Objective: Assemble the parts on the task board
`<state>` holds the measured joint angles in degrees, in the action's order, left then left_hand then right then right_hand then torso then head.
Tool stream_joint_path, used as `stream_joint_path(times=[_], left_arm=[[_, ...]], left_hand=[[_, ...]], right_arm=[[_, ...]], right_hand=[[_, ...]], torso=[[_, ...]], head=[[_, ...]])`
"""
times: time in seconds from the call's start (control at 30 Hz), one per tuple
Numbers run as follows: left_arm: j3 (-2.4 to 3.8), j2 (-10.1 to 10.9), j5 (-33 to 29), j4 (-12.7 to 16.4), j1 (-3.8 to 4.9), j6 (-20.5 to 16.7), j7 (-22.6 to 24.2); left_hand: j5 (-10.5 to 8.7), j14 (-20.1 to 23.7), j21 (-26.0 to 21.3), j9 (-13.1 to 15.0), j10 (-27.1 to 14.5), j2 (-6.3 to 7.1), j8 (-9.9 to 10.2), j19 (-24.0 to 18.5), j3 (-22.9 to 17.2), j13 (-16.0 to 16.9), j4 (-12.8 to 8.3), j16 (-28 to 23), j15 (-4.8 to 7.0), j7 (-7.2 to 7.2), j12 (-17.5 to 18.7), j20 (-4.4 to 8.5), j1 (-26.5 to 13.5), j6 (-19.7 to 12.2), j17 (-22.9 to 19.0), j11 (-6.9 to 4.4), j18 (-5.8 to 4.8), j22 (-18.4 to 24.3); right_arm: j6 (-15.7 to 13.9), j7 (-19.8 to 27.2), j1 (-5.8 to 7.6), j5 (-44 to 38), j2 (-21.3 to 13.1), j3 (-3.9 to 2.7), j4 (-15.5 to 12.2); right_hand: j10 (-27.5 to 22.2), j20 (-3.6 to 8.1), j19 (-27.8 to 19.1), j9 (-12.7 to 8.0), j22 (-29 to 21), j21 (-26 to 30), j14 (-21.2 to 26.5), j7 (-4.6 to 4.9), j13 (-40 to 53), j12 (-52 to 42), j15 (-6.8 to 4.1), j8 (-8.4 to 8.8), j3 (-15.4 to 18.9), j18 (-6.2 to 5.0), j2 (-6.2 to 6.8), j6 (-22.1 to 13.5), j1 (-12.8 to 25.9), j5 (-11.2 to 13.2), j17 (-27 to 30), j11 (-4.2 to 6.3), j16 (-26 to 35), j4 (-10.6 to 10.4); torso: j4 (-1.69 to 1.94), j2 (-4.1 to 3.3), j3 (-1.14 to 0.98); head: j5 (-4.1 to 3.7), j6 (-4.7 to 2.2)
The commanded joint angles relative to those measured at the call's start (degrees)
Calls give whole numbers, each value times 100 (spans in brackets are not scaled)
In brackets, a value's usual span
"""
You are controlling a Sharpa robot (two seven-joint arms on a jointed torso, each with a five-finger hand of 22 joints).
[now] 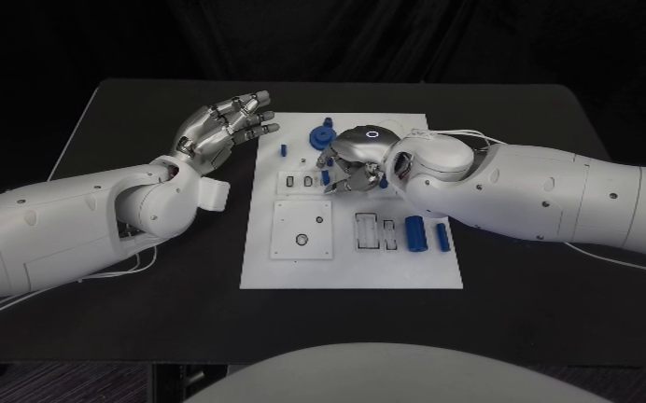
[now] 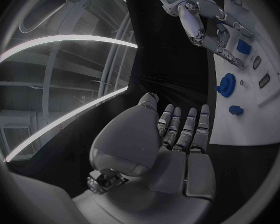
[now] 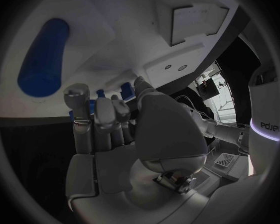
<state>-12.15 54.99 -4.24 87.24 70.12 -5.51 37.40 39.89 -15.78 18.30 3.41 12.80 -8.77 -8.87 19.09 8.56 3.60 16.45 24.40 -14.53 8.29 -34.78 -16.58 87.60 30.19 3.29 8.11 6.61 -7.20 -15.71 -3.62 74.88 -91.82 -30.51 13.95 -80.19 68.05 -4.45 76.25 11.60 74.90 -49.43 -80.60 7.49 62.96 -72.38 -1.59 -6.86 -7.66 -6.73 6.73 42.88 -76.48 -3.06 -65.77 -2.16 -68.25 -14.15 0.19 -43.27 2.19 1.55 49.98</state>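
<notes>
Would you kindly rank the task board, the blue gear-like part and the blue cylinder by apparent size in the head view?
1. Task board, by far the largest.
2. Blue cylinder and blue gear-like part: similar in apparent size, so I would not rank them; the gear sits farther from the camera.

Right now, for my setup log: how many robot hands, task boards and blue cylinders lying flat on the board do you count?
Hands: 2, left hand and right hand
Task board: 1
Blue cylinders lying flat: 2, thicker cylinder and thinner cylinder
Total: 5
</notes>
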Motion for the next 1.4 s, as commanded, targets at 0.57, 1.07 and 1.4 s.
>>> stream_joint_path(times=[0.57, 1.07, 1.4], left_arm=[[7, 77, 176, 92, -5, -401, 15], [9, 3, 1513, 59, 206, -1571, -469], [10, -330, 2578, -353, 558, -1049, -2244]], left_hand=[[-757, -153, 226, 13, 97, -89, -160, 267, 56, 14, 37, 237, -16, 43, -104, -4, -452, 120, 26, 118, -76, -52], [-3134, -2410, 1599, 68, 2598, -99, -702, 1905, 1054, -1, 14, 1512, 506, 476, -387, 91, -1226, 1406, 101, 339, 375, -599], [-2506, -3200, 2461, 51, 3201, -220, -650, 2155, 1217, 26, 6, 2226, 751, 346, -104, 311, -1026, 1704, 322, 142, 381, -1047]], right_arm=[[-1361, 751, 247, 776, -747, -35, -543], [-556, 1423, 298, 3239, -1518, 19, -456], [-512, 2014, 135, 4490, -1892, 25, -399]], right_hand=[[38, 15, 161, -34, 613, -295, -81, -15, 68, -93, -26, -183, 202, 13, -262, 292, -32, -8, -178, 24, -199, -192], [-245, -107, 33, -131, 562, 34, 65, 101, -190, 76, 122, -297, -18, -28, -678, 453, -537, -714, 6, -156, -35, -162], [-488, -127, 7, -151, 539, 144, 109, 108, -542, 300, 133, -398, -61, -51, -725, 559, -632, -896, 114, -165, 56, -238]], torso=[[-7, 20, -2], [-51, 286, -79], [-108, 570, -182]], head=[[31, -306], [111, -523], [176, -546]])
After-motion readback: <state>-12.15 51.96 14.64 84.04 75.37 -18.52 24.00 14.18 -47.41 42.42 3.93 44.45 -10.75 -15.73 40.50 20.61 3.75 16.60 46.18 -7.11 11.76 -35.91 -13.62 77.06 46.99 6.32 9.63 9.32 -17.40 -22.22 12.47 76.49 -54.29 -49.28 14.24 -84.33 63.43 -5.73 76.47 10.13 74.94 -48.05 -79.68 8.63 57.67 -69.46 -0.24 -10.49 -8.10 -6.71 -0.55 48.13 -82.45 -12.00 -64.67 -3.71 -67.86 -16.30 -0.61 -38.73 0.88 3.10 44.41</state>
